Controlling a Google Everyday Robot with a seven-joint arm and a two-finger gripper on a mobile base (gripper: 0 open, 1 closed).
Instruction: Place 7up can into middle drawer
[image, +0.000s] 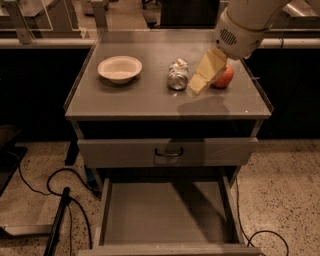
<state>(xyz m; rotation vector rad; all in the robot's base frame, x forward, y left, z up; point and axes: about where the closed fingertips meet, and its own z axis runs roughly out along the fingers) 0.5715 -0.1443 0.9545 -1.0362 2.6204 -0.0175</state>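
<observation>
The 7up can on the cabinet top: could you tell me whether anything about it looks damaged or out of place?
The 7up can looks crumpled, its silvery skin crinkled rather than smooth; it sits between the white bowl and the red apple. The gripper hovers beside it, toward the apple. Nothing appears spilled.
</observation>
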